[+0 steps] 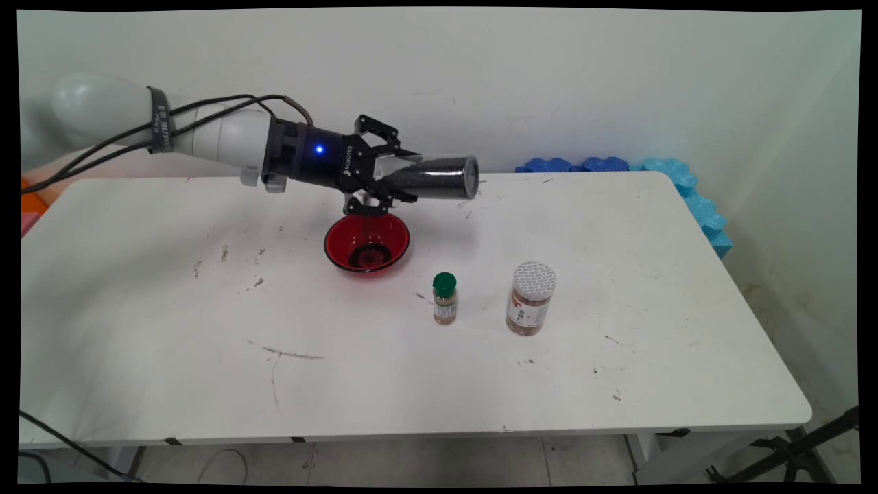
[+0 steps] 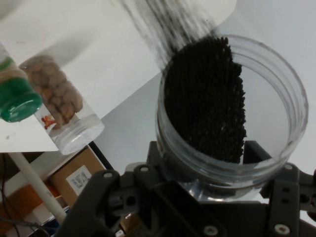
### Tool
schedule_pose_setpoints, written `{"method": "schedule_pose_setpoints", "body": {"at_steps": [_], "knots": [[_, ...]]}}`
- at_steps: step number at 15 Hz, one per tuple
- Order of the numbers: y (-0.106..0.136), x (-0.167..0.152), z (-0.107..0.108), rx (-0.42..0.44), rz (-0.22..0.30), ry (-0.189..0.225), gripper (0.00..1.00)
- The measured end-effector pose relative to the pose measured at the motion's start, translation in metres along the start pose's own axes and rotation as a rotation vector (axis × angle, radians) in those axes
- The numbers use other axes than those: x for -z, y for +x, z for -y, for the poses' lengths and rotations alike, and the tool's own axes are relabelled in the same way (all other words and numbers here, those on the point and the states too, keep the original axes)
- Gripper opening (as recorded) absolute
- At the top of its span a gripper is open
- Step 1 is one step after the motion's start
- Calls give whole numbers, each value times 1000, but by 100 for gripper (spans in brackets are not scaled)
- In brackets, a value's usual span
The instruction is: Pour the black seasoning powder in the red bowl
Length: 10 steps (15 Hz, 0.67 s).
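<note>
My gripper (image 1: 405, 180) is shut on a clear jar of black grains (image 1: 439, 178), held lying level above the table's far middle. Just below the hand sits a red bowl (image 1: 330, 240) with a dark heap of grains in its bottom. In the hand view the jar (image 2: 217, 98) shows its open mouth between the fingers (image 2: 157, 154), about half full, and a blurred streak of black grains (image 2: 168, 24) runs out past its rim.
A small green-capped spice bottle (image 1: 444, 298) (image 2: 15, 98) and a white-lidded jar of brown nuts (image 1: 530, 298) (image 2: 59, 108) stand upright right of the bowl, nearer the front. Blue foam pieces (image 1: 686, 192) line the table's back right edge. Dark specks dot the white table (image 1: 206, 329).
</note>
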Motion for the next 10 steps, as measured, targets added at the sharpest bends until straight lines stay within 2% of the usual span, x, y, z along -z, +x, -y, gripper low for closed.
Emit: {"method": "schedule_pose_setpoints", "body": {"at_steps": [10], "knots": [[5, 0, 3, 5, -6, -6, 0]]}}
